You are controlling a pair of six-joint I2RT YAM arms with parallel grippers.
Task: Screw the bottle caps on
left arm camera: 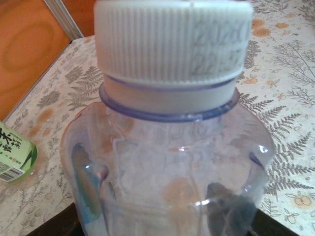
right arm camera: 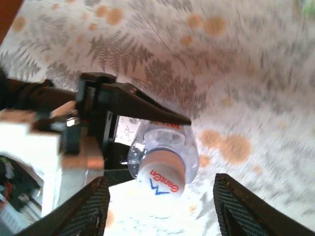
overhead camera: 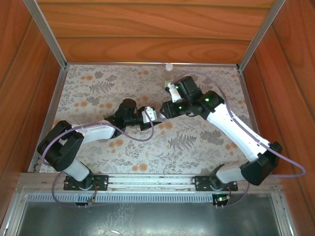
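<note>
My left gripper (overhead camera: 150,119) is shut on the bluish-lilac bottle (left arm camera: 167,162), its dark fingers (left arm camera: 232,205) showing through the clear plastic. A white ribbed cap (left arm camera: 170,42) sits on the bottle's neck. From the right wrist view the same cap (right arm camera: 161,173) carries red and blue print, and the bottle (right arm camera: 172,142) lies between the left arm's black fingers (right arm camera: 142,105). My right gripper (right arm camera: 161,179) is open, with one finger on each side of the cap and neither touching it. The green-labelled bottle (overhead camera: 168,77) stands near the back wall with a white cap (overhead camera: 169,66) on top.
Wooden walls with metal rails (overhead camera: 49,37) enclose the floral table cloth (overhead camera: 98,88). The green-labelled bottle (left arm camera: 15,155) stands close behind the right wrist. Both arms meet at mid-table (overhead camera: 157,114).
</note>
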